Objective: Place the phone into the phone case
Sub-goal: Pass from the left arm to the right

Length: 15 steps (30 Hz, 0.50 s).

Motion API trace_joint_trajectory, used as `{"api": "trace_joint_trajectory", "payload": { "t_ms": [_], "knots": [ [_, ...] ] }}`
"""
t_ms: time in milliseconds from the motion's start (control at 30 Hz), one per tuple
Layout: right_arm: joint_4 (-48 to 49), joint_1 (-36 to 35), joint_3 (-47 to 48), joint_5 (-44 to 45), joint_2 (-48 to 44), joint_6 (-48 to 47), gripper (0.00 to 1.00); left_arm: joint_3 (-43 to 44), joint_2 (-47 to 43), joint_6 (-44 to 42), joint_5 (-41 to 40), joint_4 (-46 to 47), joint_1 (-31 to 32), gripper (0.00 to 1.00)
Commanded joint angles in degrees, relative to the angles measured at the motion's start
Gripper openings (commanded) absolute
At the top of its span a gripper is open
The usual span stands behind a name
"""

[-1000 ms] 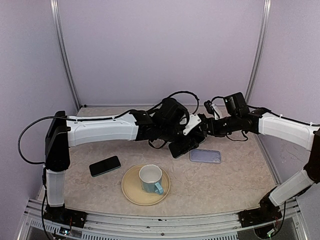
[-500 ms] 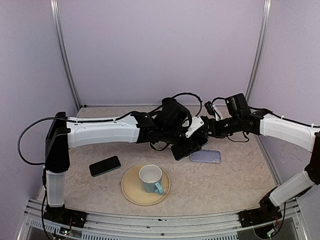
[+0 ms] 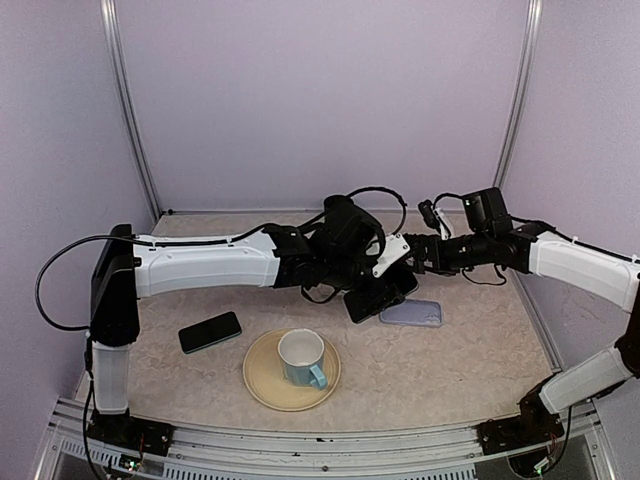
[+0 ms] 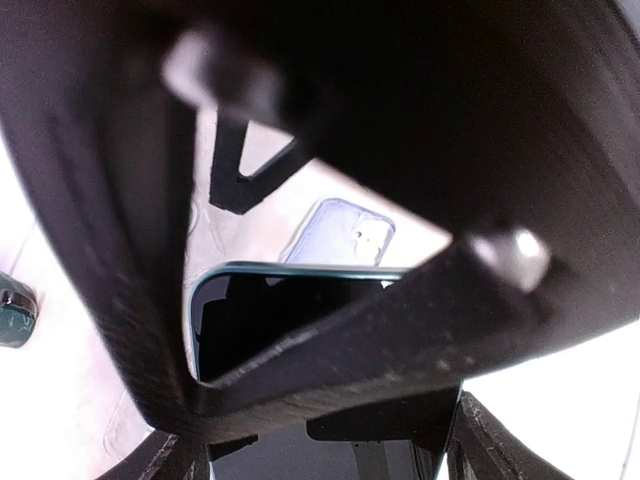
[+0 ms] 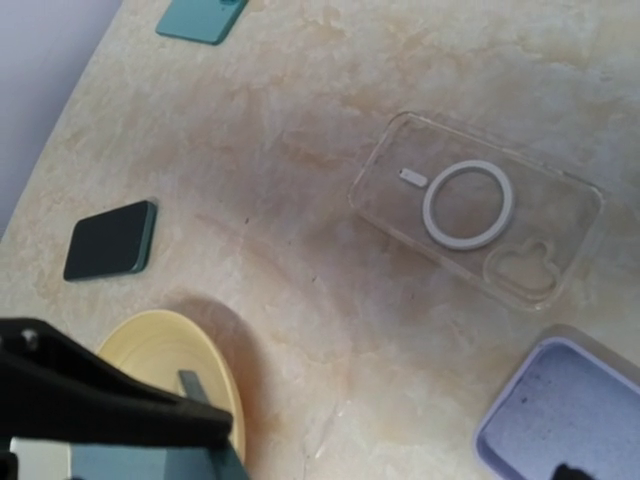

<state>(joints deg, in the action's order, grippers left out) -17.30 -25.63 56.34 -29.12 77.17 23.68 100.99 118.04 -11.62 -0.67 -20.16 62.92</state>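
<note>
Phone [image 3: 372, 298] gripped in left hand [image 3: 386, 283], close by lavender case [image 3: 416, 314], right hand [image 3: 422, 256] spread wide, cup [image 3: 301, 356] on plate [image 3: 264, 386] nearby

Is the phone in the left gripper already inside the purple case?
No, the left gripper holds the phone tilted beside the purple case, which lies separately on the table.

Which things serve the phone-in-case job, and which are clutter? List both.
Job: phone held in the left tool; lavender case on the table near it.
Lying about: second phone, mug on yellow plate, clear case, teal item.
</note>
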Motion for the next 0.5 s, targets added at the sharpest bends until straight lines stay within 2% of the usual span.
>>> {"api": "trace_joint_trajectory", "payload": {
  "t_ms": [0, 467],
  "knots": [
    [1.7, 0.6, -0.6, -2.6, -2.7, 0.6, 1.0, 0.8, -0.6, 0.6, 0.4, 2.1, 0.7, 0.0],
    [5.3, 0.9, -2.1, -9.6, -4.3, 4.1, 1.0, -1.2, -1.7, 0.3, 0.4, 4.6, 1.7, 0.0]
  ]
}}
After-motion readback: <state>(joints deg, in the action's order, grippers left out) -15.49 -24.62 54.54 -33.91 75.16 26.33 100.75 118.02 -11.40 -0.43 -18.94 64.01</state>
